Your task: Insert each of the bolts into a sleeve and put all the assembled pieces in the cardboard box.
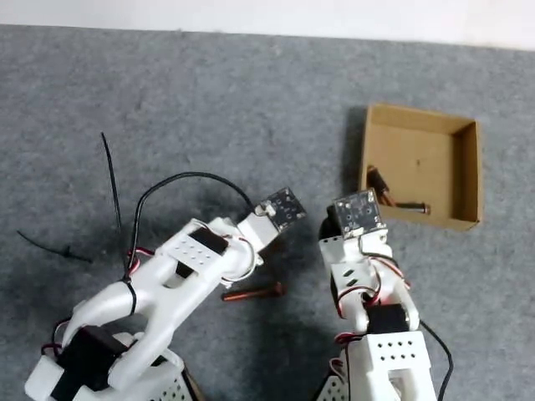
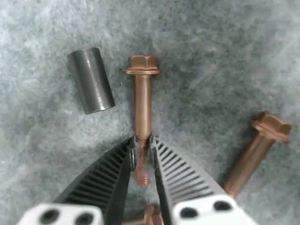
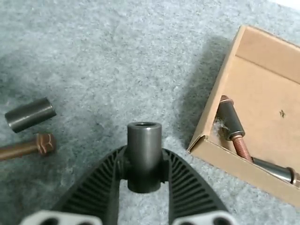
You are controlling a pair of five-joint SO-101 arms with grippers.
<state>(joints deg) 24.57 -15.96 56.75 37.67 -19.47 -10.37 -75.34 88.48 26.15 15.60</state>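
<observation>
My left gripper (image 2: 142, 151) is shut on the threaded end of a copper bolt (image 2: 142, 103), whose hex head points away from the wrist. Below it a dark sleeve (image 2: 91, 80) and a second bolt (image 2: 255, 150) lie on the grey carpet. My right gripper (image 3: 144, 165) is shut on another dark sleeve (image 3: 144, 152), open end facing outward. A loose sleeve (image 3: 30, 114) and a bolt head (image 3: 43, 143) lie to the left of it. The cardboard box (image 1: 466, 175) at the right holds two assembled pieces (image 1: 380, 185) (image 1: 411, 207). The left arm hangs left of the box, the right arm in front of it.
One bolt (image 1: 255, 292) lies on the carpet beside the left arm (image 1: 201, 259). Two black cable ties (image 1: 113, 180) (image 1: 54, 246) lie at the left. The box's near wall (image 3: 234, 161) stands close to the right gripper. Open carpet stretches toward the back.
</observation>
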